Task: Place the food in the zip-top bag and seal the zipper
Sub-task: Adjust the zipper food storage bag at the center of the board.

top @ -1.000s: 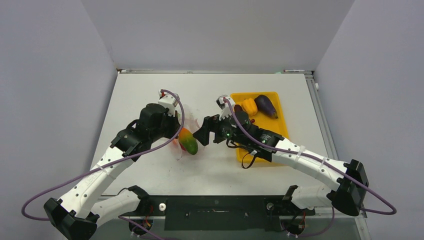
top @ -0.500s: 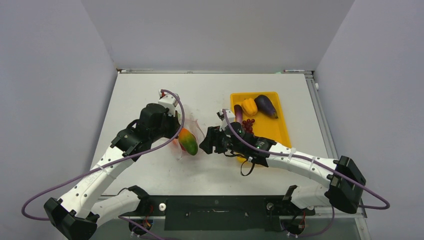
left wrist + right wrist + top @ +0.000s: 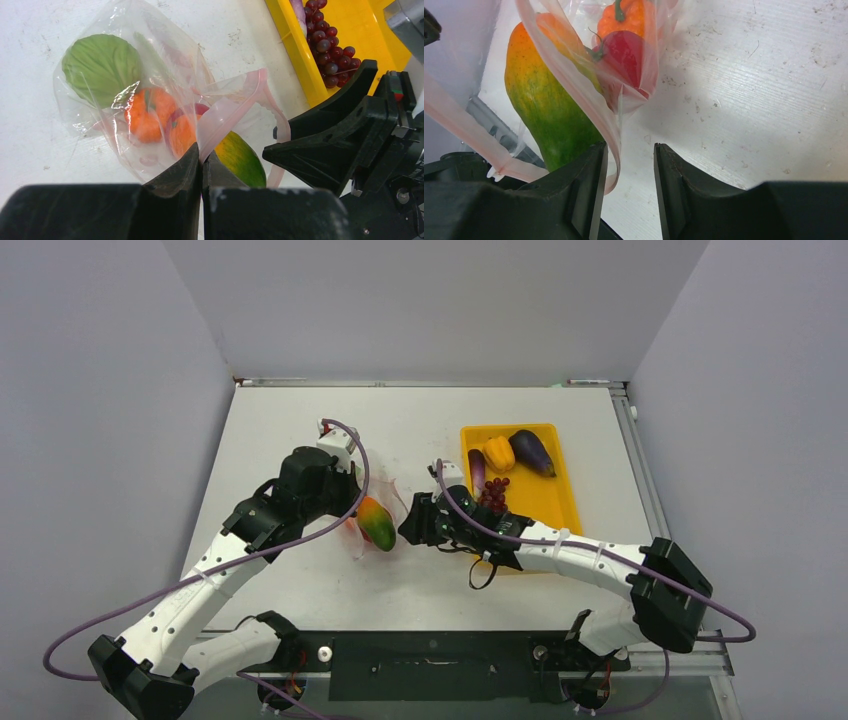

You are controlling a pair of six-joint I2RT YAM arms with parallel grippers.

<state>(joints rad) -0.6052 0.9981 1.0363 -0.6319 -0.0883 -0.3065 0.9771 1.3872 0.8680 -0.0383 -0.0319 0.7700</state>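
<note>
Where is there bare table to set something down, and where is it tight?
Free: the far strip of table between the back wall and the yellow tray; the near patch between the zip-top bag and the front edge. Crowded: the middle, where left hand, bag and right hand meet beside the tray.

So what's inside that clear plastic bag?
Through the bag show a green leafy piece, an orange piece, a red one and an orange-green fruit at its mouth. Folds hide anything beneath.
</note>
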